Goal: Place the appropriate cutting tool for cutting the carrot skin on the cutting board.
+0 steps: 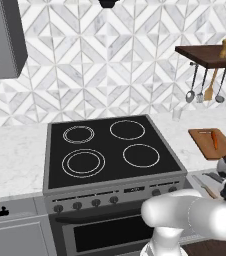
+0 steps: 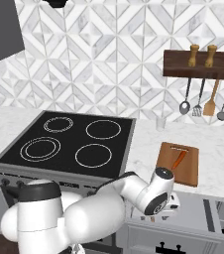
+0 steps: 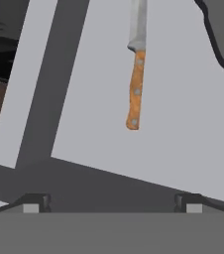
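Spread wide with nothing between its tips, the gripper (image 3: 112, 203) hangs over an open grey drawer (image 3: 183, 124) where a wooden-handled knife (image 3: 136, 74) lies beside the dark-grey cutting tool (image 3: 223, 30), while the cutting board (image 2: 181, 163) on the bench (image 2: 218, 149) carries the carrot (image 2: 179, 159)

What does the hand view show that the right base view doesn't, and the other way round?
Hand view: a steel-bladed knife with a riveted orange-brown handle, a dark grey metal tool with a hole at its end, and the open gripper. Right base view: the black four-burner stove and the brown wooden cutting board bearing the small orange carrot. Shared: the pale grey drawer floor.
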Robot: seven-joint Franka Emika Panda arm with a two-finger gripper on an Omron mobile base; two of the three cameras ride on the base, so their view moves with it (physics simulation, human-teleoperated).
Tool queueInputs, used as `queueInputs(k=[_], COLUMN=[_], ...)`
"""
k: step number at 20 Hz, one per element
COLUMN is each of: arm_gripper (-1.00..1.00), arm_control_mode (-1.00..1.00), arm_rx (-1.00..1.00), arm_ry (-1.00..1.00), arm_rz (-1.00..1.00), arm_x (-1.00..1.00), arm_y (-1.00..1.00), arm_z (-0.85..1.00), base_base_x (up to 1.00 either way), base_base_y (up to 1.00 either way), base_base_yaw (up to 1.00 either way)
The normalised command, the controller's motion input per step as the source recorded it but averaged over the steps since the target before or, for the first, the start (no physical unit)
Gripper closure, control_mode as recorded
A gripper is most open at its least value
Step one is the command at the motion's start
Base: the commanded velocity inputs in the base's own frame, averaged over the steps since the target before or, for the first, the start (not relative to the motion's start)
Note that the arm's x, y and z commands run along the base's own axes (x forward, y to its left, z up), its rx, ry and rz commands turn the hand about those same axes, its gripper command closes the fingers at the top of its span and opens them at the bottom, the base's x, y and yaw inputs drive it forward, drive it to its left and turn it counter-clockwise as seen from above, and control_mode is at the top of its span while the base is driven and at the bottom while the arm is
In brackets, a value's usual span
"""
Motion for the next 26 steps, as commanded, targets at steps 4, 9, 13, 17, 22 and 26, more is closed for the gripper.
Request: queueInputs(k=[4, 9, 13, 17, 22, 26], arm_gripper=[-1.0, -1.0, -1.0, -1.0, -1.0, -1.0], arm_control_mode=[-1.0, -1.0, -1.0, -1.0, -1.0, -1.0], arm_rx=[0.03, 0.03, 0.0, 0.0, 0.0, 0.0], arm_ry=[0.0, 0.0, 0.02, 0.01, 0.03, 0.01], arm_rz=[0.0, -0.02, -0.05, -0.05, -0.05, -0.01], arm_x=[-0.03, -0.43, -0.83, -0.84, -0.83, -0.18], arm_y=[-0.09, -0.18, -0.18, -0.14, -0.09, -0.14], arm_z=[-0.17, -0.25, -0.38, -0.43, -0.37, 0.13], base_base_x=[0.0, 0.0, 0.0, 0.0, 0.0, 0.0], base_base_y=[0.0, 0.0, 0.0, 0.0, 0.0, 0.0], base_base_yaw=[0.0, 0.0, 0.0, 0.0, 0.0, 0.0])
